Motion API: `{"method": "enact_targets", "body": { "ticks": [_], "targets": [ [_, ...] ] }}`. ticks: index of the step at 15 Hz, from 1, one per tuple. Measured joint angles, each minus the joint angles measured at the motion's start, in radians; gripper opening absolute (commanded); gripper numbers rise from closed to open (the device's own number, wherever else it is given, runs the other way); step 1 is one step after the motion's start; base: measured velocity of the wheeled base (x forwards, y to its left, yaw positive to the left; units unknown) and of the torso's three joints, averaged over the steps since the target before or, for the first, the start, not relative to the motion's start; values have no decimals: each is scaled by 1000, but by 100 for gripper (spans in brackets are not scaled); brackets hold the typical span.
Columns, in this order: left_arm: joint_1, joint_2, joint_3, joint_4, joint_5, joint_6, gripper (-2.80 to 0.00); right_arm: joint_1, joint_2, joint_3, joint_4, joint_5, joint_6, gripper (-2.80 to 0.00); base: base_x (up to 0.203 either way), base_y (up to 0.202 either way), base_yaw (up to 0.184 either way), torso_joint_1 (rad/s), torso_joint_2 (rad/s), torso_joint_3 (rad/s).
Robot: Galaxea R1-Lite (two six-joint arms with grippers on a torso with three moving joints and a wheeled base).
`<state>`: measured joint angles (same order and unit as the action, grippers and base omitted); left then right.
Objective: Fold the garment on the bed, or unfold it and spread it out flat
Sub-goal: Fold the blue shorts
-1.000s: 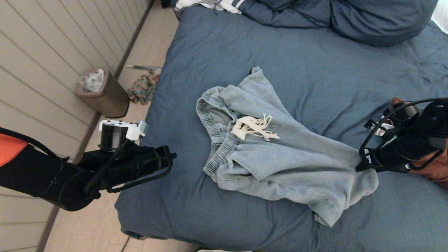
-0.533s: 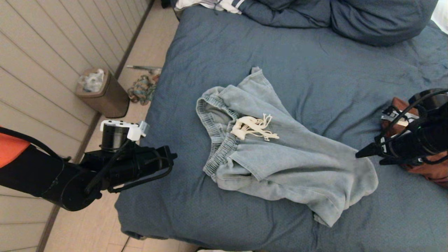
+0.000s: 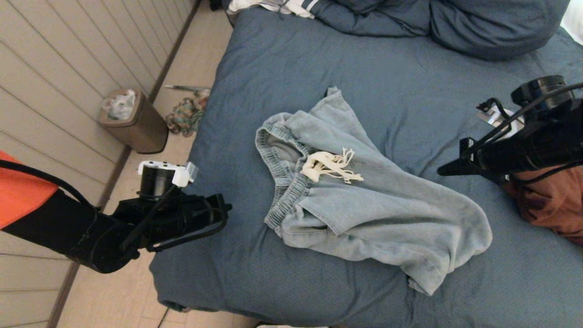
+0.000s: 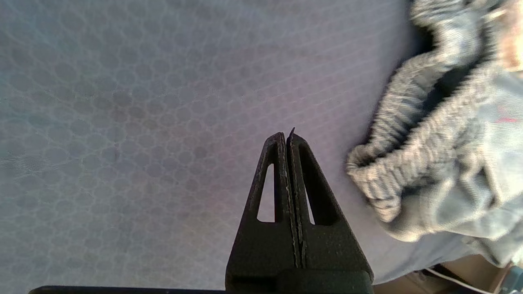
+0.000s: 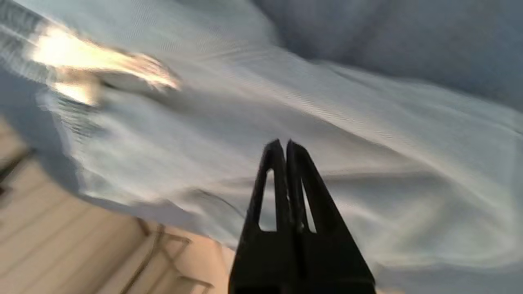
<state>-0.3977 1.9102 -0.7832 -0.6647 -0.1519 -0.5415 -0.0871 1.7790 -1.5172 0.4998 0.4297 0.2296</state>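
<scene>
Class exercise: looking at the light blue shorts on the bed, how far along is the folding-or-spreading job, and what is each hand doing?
Done: little; the light blue shorts lie rumpled on the bed, drawstring bunched at the waistband. In hand: nothing; the right hand is shut, empty, clear of the shorts' right end. The left hand is shut, moving slowly beside the waistband. Left: grasping, straightening and folding or flattening.

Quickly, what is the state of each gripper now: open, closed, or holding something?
Left gripper: closed, holding nothing, over the bed.
Right gripper: closed, holding nothing, above the light blue garment.
</scene>
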Motion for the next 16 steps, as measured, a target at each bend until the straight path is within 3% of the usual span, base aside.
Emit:
{"method": "enact_targets", "body": {
  "ticks": [3, 5, 9, 12, 13, 14, 16],
  "targets": [
    [-38, 52, -23, 0, 2, -1, -280, 140, 47, -55, 6, -3, 76, -280, 0, 0, 0, 0, 0, 0],
    [-88, 82, -33, 0, 6, -2, -280, 214, 53, -13, 7, -6, 84, -280, 0, 0, 0, 0, 0, 0],
    [-204, 155, -79, -1, 15, 0, -280, 257, 3, 154, -34, -7, 63, -280, 0, 0, 0, 0, 0, 0],
    [-201, 192, -146, -23, 37, 10, -280, 274, -59, 279, -126, -7, 23, -280, 0, 0, 0, 0, 0, 0],
    [-184, 190, -157, -35, 51, 33, -121, 279, -78, 301, -146, -7, 18, -280, 0, 0, 0, 0, 0, 0],
    [-169, 182, -159, -38, 59, 58, 0, 283, -92, 313, -147, -7, 19, -280, 0, 0, 0, 0, 0, 0],
    [-156, 157, -135, -39, 69, 76, 0, 285, -107, 324, -148, -6, 20, -280, 0, 0, 0, 0, 0, 0]
  ]
}}
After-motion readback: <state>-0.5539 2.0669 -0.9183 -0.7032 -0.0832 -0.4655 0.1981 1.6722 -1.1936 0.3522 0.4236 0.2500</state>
